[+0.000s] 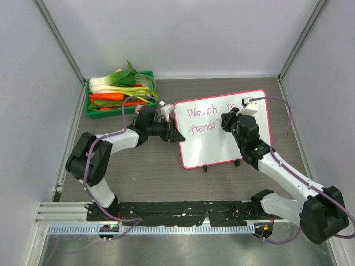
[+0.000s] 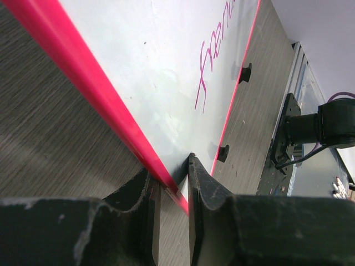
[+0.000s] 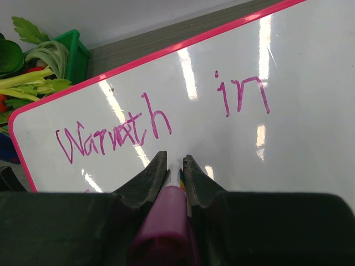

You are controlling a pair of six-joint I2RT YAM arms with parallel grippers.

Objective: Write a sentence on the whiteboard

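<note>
The whiteboard with its pink-red frame stands tilted on the table right of centre. The sentence reads "Warmth in" over "frends" in magenta. My left gripper is shut on the board's left frame edge; in the left wrist view the pink frame runs between the two fingers of that gripper. My right gripper is shut on a magenta marker, tip at the board just below "Warmth" in the right wrist view. The marker's tip is hidden between the fingers of the right gripper.
A green crate of vegetables stands at the back left, close to the board's upper left corner; it also shows in the right wrist view. The board's two black feet rest on the table. A black rail runs along the near edge.
</note>
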